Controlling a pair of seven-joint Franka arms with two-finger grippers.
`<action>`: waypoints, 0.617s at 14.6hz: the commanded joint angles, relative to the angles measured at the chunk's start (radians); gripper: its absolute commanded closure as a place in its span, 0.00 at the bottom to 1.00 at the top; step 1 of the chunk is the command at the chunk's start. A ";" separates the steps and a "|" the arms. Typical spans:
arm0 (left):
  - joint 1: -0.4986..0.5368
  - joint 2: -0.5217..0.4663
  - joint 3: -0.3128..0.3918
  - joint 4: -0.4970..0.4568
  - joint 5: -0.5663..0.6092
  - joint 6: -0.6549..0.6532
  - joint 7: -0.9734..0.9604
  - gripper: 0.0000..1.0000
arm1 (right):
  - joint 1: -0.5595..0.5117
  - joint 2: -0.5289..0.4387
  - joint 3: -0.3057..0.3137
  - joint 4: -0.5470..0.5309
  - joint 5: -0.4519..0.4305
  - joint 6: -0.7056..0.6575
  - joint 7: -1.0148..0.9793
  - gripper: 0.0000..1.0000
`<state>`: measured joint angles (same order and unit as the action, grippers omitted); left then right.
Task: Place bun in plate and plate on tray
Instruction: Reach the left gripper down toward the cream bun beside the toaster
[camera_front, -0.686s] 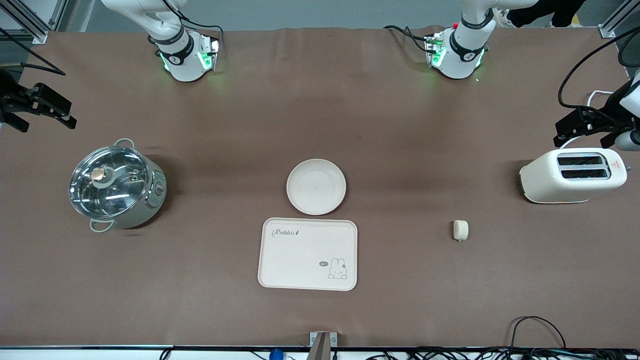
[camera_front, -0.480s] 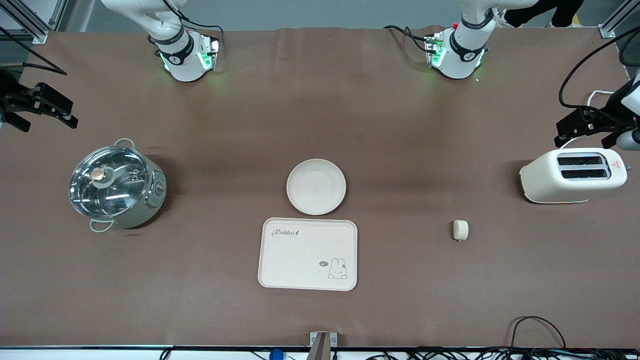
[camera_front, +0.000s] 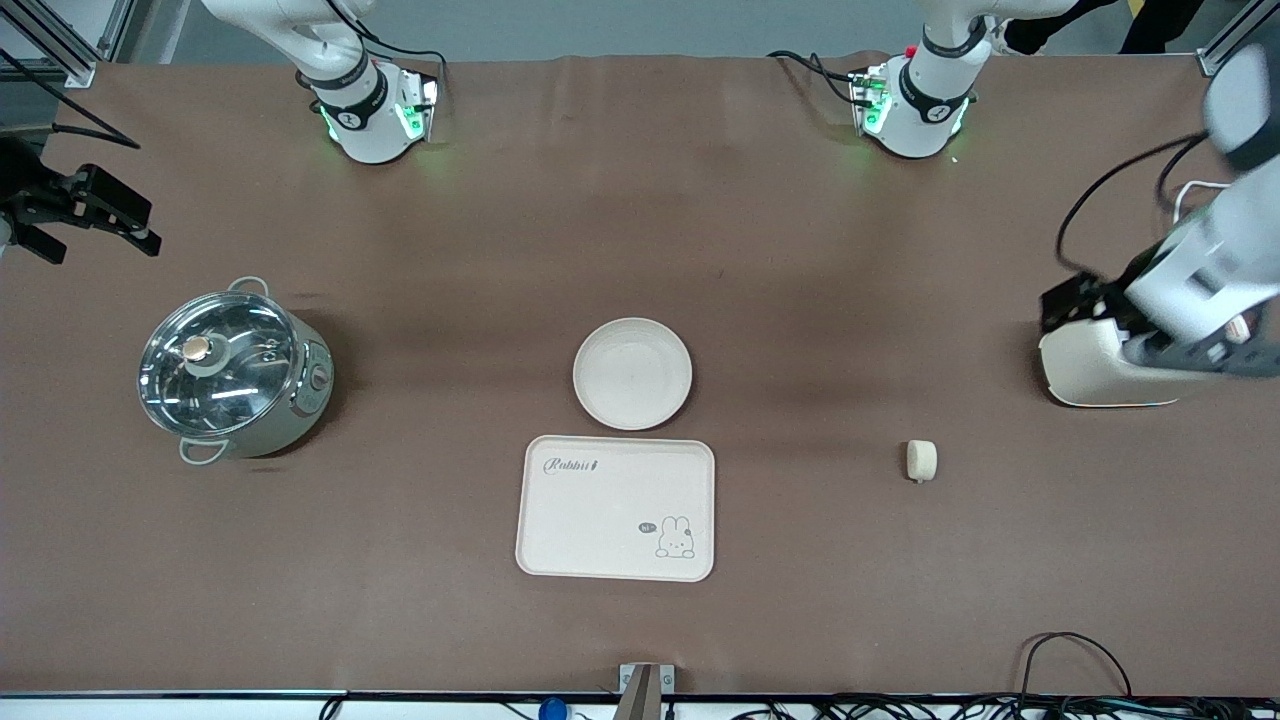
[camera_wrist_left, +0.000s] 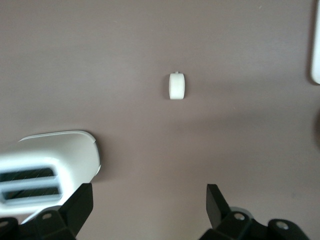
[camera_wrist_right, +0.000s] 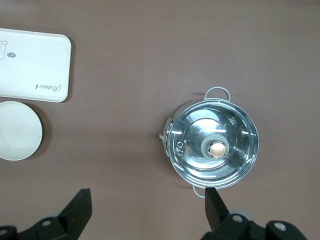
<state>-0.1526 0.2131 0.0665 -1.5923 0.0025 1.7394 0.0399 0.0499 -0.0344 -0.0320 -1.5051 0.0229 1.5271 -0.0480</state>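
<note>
The small cream-white bun (camera_front: 921, 460) lies on the brown table toward the left arm's end; it also shows in the left wrist view (camera_wrist_left: 177, 86). The round plain plate (camera_front: 632, 373) sits mid-table and holds nothing. The rectangular Rabbit tray (camera_front: 616, 507) lies just nearer the front camera than the plate. Both show in the right wrist view, the plate (camera_wrist_right: 17, 131) beside the tray (camera_wrist_right: 32, 65). My left gripper (camera_front: 1190, 345) hangs open and empty over the toaster, its jaws wide apart in the left wrist view (camera_wrist_left: 150, 200). My right gripper (camera_front: 85, 210) waits open and empty above the table's edge (camera_wrist_right: 147, 202).
A white toaster (camera_front: 1085, 370) stands at the left arm's end, partly hidden by the left arm (camera_wrist_left: 55, 155). A steel pot with a glass lid (camera_front: 232, 373) stands at the right arm's end (camera_wrist_right: 215, 147). Cables lie along the front edge.
My left arm has swung in from the table's end and now hangs over the toaster. My right gripper has shifted only slightly. Bun, plate and tray have not moved.
</note>
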 joint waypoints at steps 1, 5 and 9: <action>0.002 0.213 -0.007 0.037 -0.004 0.145 0.005 0.00 | 0.005 -0.007 0.000 -0.007 0.012 0.005 0.004 0.00; -0.034 0.408 -0.022 0.003 -0.016 0.444 -0.034 0.00 | 0.024 0.010 0.000 -0.006 0.011 0.005 0.005 0.00; -0.025 0.459 -0.025 -0.047 -0.018 0.580 -0.037 0.00 | 0.027 0.010 0.000 -0.006 0.011 0.005 0.005 0.00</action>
<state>-0.1832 0.6916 0.0402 -1.6037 0.0003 2.2884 0.0003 0.0748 -0.0177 -0.0305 -1.5068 0.0233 1.5288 -0.0477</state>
